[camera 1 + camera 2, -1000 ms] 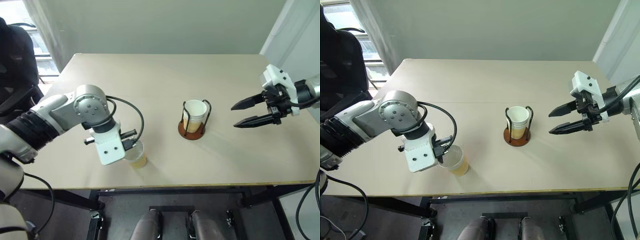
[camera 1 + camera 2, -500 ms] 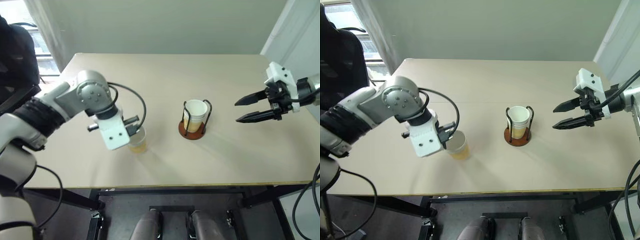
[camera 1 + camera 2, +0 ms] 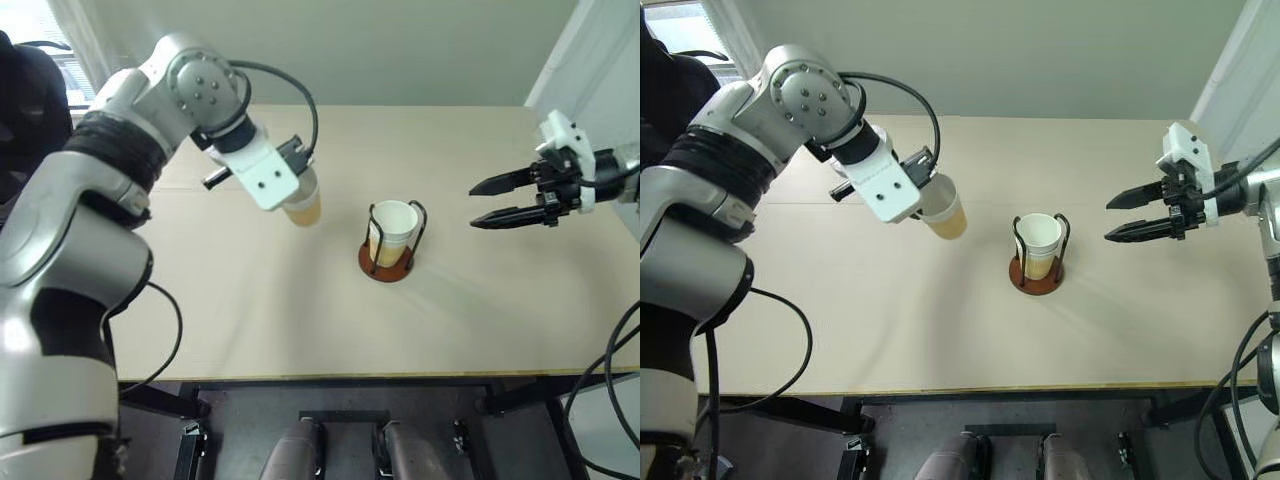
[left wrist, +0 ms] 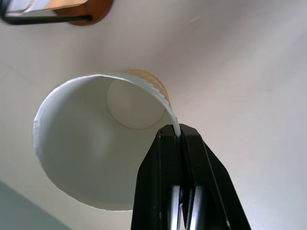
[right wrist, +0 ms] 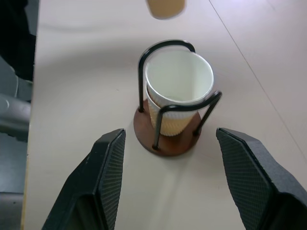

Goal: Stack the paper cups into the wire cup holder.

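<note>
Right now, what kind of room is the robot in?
Probably an office or lab room set up for practice. There is a plain beige table against a bare wall, a window at one side, and a wire cup holder with paper cups to stack.

A light beige bench [image 3: 300, 310] has a thin seam line across its top. Behind it stands a pale wall [image 3: 400, 50]. At the far left are a window [image 3: 75, 70] and a black chair [image 3: 30, 110].
</note>
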### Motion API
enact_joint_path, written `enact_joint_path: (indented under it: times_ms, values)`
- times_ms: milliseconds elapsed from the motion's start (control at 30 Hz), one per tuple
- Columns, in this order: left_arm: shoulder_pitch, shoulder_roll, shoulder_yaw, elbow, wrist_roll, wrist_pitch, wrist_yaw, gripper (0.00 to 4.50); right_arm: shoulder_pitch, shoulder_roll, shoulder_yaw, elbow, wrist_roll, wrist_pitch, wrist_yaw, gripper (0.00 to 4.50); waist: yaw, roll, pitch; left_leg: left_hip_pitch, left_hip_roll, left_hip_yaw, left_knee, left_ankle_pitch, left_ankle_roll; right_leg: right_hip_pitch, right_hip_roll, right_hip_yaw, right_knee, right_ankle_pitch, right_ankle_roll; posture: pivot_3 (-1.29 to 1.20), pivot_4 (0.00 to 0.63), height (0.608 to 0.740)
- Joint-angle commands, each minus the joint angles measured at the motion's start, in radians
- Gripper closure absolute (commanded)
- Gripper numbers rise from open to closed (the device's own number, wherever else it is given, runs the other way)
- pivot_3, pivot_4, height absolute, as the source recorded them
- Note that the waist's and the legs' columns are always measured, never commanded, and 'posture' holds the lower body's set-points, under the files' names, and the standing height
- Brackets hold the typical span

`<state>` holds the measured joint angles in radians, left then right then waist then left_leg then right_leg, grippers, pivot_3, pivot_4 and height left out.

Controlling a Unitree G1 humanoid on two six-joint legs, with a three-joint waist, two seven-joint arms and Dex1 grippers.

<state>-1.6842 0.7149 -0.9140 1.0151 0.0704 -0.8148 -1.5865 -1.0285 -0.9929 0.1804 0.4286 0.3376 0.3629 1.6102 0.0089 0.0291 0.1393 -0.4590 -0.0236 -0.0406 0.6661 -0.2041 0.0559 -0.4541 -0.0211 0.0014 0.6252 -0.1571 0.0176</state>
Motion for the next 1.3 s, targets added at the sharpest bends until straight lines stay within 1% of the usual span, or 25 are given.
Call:
enact_joint_path:
  times_ms: [33, 200, 367, 500, 700, 1000, 1300]
  values:
    - [-0.059, -0.014, 0.035, 0.046, -0.013, -0.007, -0.028, 4.48, 0.002, -0.037, -0.025, -0.064, 0.101, -0.02, 0.004, 1.46, 0.0, 0.0, 0.0, 0.0, 0.0, 0.0, 0.0, -0.001, 0.0, 0.0, 0.0, 0.0, 0.0, 0.0, 0.001, 0.0, 0.15, 0.74]
    - [-0.112, -0.053, 0.05, 0.09, -0.032, 0.013, -0.028, 4.48, 0.007, -0.066, -0.009, -0.092, 0.138, -0.019, 0.004, 1.46, 0.003, 0.0, 0.0, -0.001, 0.0, 0.0, 0.001, -0.004, 0.0, 0.0, 0.0, 0.0, 0.0, -0.002, 0.002, 0.0, 0.15, 0.74]
    - [-0.164, -0.1, 0.047, 0.11, -0.085, 0.045, -0.028, 4.48, -0.003, -0.094, 0.014, -0.09, 0.16, -0.017, 0.004, 1.46, 0.006, -0.001, 0.001, -0.001, 0.0, 0.0, 0.003, -0.005, 0.001, 0.001, 0.0, 0.0, -0.001, -0.003, 0.003, 0.0, 0.15, 0.74]
    - [-0.188, -0.165, 0.074, 0.121, -0.098, 0.059, -0.028, 4.48, -0.006, -0.116, 0.035, -0.09, 0.172, -0.019, 0.004, 1.46, 0.006, -0.001, 0.001, -0.001, 0.0, 0.001, 0.005, -0.005, 0.003, 0.002, 0.0, 0.0, 0.0, -0.003, 0.004, 0.0, 0.15, 0.74]
    - [-0.182, -0.215, 0.093, 0.124, -0.09, 0.059, -0.028, 4.48, -0.002, -0.13, 0.041, -0.092, 0.174, -0.023, 0.004, 1.46, 0.001, -0.001, 0.001, 0.0, 0.001, 0.002, 0.008, -0.006, 0.004, 0.002, 0.0, 0.001, 0.002, -0.002, 0.005, 0.0, 0.15, 0.74]
    - [-0.172, -0.284, 0.185, 0.148, -0.027, 0.057, -0.028, 4.48, -0.004, -0.137, 0.038, -0.089, 0.166, -0.02, 0.004, 1.46, 0.004, 0.0, 0.001, -0.001, 0.001, 0.003, 0.014, -0.007, 0.006, 0.004, 0.0, 0.001, 0.002, -0.001, 0.006, 0.0, 0.15, 0.74]
    - [-0.136, -0.308, 0.196, 0.136, -0.016, 0.06, -0.028, 4.48, -0.004, -0.138, 0.039, -0.088, 0.159, -0.019, 0.004, 1.46, 0.007, 0.0, 0.001, -0.001, 0.0, 0.004, 0.016, -0.008, 0.008, 0.005, 0.0, 0.002, 0.002, 0.0, 0.008, 0.0, 0.15, 0.74]
